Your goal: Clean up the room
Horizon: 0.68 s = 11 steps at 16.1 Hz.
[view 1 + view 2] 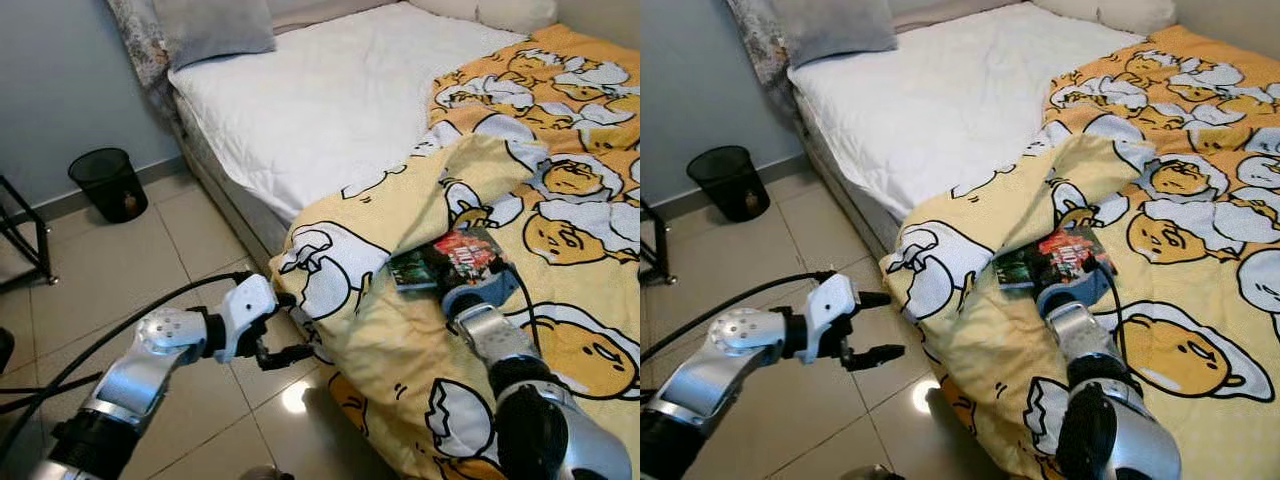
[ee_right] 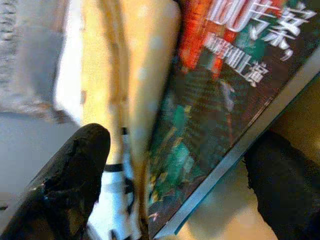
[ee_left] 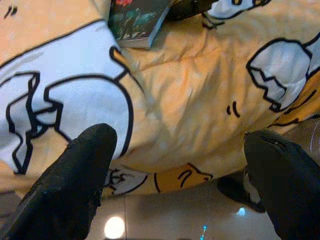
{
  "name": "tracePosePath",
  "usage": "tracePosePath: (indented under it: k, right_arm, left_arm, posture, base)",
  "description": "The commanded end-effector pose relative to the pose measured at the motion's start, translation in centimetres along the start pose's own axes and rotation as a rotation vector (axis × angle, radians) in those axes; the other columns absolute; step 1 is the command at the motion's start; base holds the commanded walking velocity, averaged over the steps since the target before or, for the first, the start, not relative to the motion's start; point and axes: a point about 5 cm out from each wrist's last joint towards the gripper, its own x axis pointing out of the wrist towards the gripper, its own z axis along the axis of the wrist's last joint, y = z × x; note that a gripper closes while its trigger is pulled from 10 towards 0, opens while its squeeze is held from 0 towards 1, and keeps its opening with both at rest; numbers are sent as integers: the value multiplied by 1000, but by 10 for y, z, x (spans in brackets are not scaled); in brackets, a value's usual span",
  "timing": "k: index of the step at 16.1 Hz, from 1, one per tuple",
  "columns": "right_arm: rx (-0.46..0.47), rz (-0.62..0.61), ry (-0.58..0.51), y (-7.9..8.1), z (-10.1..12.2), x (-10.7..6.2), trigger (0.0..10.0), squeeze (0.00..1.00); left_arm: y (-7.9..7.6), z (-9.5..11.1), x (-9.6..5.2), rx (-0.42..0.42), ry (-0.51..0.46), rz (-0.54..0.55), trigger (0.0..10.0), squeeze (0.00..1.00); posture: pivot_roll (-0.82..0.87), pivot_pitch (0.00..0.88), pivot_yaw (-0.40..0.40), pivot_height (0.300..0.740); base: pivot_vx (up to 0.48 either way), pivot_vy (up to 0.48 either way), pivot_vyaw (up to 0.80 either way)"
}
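Note:
A book (image 1: 455,258) with a dark red and green cover lies flat on the yellow cartoon blanket (image 1: 400,345) that hangs over the bed's near corner. My right gripper (image 2: 180,142) is at the book's near edge, open, with one finger on each side of the cover (image 2: 225,95). My left gripper (image 1: 295,325) is open above the tiled floor, just left of the hanging blanket edge. In the left wrist view its fingers (image 3: 75,185) point at the blanket (image 3: 190,100), with the book (image 3: 137,20) farther off.
The bed's white sheet (image 1: 330,100) is bare, with a grey pillow (image 1: 215,25) at its head. A black mesh bin (image 1: 110,183) stands by the wall. A black metal frame (image 1: 30,240) is at the far left. A black cable (image 1: 120,325) runs along my left arm.

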Motion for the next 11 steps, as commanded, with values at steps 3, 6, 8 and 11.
tracePosePath:
  k: [3,6,8,11]
  right_arm:
    - [25,-58,-19,9,-7,5,10000,0]
    - [87,-93,-58,16,-12,7,10000,0]
    - [147,-57,-87,22,-11,9,10000,0]
    - [209,-9,-140,30,-6,10,4980,0]
  left_arm:
    - [-1,-3,-9,10,17,18,10000,875]
    - [-6,-6,-21,2,32,43,10000,878]
    - [-8,-7,-26,-2,37,54,10000,875]
    - [-7,-5,-26,-1,36,59,10000,878]
  posture:
    - [100,0,86,740]
    - [146,9,76,740]
    - [156,12,74,740]
    - [151,12,76,740]
  base:
    - [0,0,0]
    - [0,0,0]
    - [0,0,0]
    - [0,0,0]
